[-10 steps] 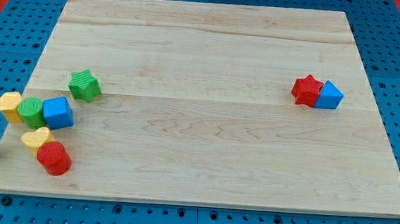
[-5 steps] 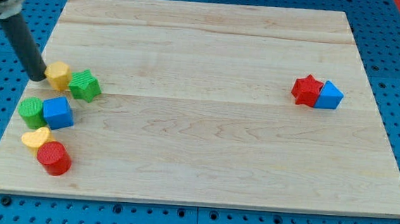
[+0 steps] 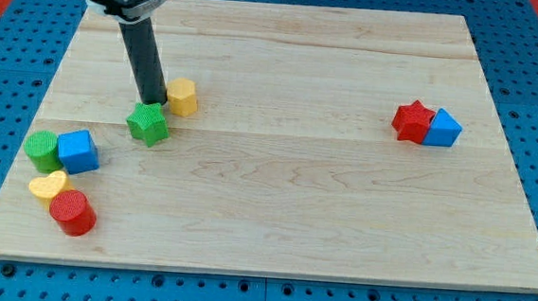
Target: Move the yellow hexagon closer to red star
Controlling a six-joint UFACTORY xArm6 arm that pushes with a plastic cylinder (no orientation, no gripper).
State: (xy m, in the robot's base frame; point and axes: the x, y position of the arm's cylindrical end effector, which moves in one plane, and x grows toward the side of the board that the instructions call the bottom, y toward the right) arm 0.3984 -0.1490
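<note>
The rod's tip [image 3: 152,101] rests on the wooden worktop [image 3: 276,189], touching the left side of the yellow hexagon [image 3: 182,97] and just above the green star [image 3: 147,123]; the rod has no jaws. The hexagon lies in the upper left part, well apart from the red star [image 3: 412,120], which touches a blue block [image 3: 442,128] at the view's right. A green cylinder [image 3: 41,149], blue cube [image 3: 78,150], yellow heart [image 3: 48,185] and red cylinder [image 3: 73,213] cluster at the lower left.

My tip [image 3: 155,101] now stands further toward the view's right than before. The yellow hexagon [image 3: 182,97] sits just right of it, pushed rightward, and the green star [image 3: 147,123], also shifted, lies just below it.
</note>
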